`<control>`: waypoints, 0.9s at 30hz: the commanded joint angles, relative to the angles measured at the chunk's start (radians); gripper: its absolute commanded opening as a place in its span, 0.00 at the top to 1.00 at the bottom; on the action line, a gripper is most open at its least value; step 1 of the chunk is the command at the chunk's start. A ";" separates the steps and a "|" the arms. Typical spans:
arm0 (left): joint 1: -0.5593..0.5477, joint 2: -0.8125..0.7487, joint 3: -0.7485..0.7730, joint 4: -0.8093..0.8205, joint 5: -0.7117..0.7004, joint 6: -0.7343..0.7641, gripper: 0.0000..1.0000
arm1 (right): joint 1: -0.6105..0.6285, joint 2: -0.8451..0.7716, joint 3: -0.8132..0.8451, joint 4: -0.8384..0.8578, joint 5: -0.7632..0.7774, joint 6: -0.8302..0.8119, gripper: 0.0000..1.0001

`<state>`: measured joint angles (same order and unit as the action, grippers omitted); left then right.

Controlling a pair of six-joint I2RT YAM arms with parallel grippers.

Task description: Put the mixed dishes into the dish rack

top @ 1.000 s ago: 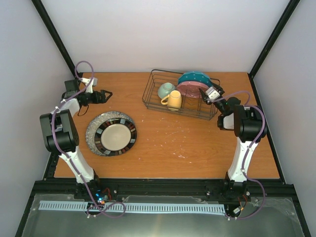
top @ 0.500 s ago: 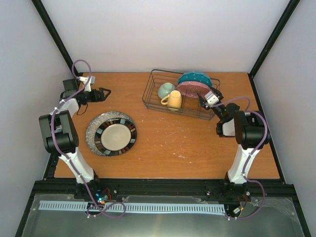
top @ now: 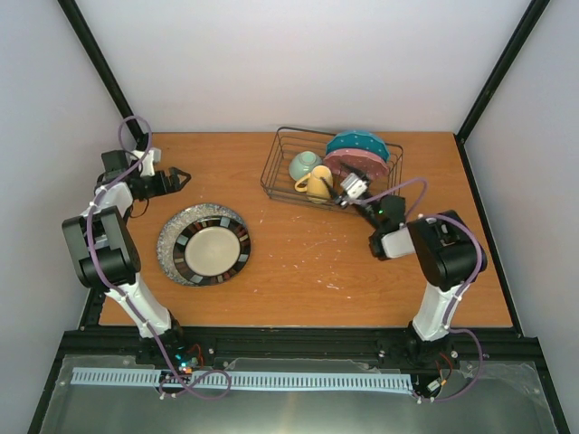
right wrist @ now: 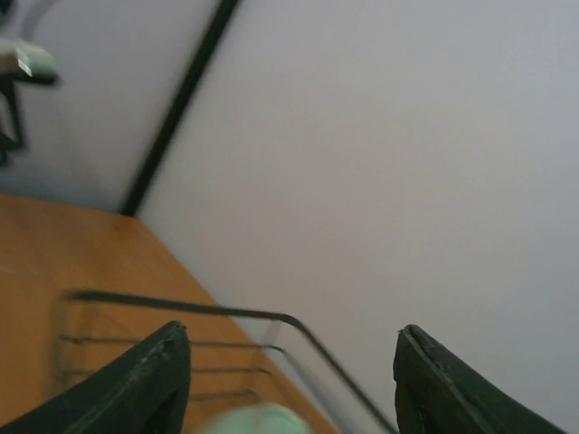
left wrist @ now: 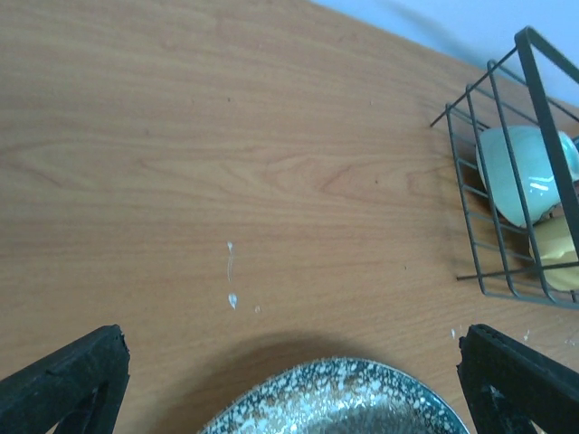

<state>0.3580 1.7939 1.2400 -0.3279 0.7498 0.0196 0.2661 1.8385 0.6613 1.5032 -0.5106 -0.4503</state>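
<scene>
While I watch from overhead, the left gripper (top: 179, 177) hangs over the far left corner of the brown wooden tabletop (top: 317, 262), with its two black fingers (left wrist: 68, 380) spread wide and released. Just nearer to me, and apart from it, the large round grey speckled plate (top: 170, 237) lies flat on the wood. The dark-rimmed cream plate (top: 215, 250) rests on top of it, set toward its right side. Neither of these two is in the rack yet. From the left wrist camera I see the speckled plate's far rim between the fingertips.

Further right, at the far middle of the table, stands the rectangular black wire dish rack (top: 269, 167). The pale green bowl (top: 305, 164) sits in its left end, and I cannot tell which way it is tipped. The yellow mug (top: 318, 183) is right against it on the near side, with its handle pointing left. Right of these, the pink white-dotted plate (top: 353, 163) stands on edge, and the teal white-dotted plate (top: 357, 142) stands just behind it.

The right gripper (top: 346, 192) is at the rack's near side, just right of the mug. I cannot tell whether it touches the wire. Its wrist view is blurred but shows the jaws well apart, clasping nothing.
</scene>
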 commanded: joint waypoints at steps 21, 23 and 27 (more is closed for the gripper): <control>-0.001 -0.140 -0.074 -0.354 -0.140 0.504 0.18 | 0.441 -0.305 0.414 -1.755 0.058 0.656 0.45; -0.001 -0.148 -0.085 -0.374 -0.117 0.540 0.20 | 0.441 -0.283 0.426 -1.771 0.027 0.652 0.45; -0.001 -0.189 -0.145 -0.377 -0.127 0.572 0.21 | 0.441 -0.195 0.470 -1.804 -0.044 0.653 0.45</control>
<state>0.3573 1.6569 1.1469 -0.6617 0.6067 0.5026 0.7048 1.5650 1.0775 -0.2081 -0.4622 0.1852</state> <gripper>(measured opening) 0.790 0.554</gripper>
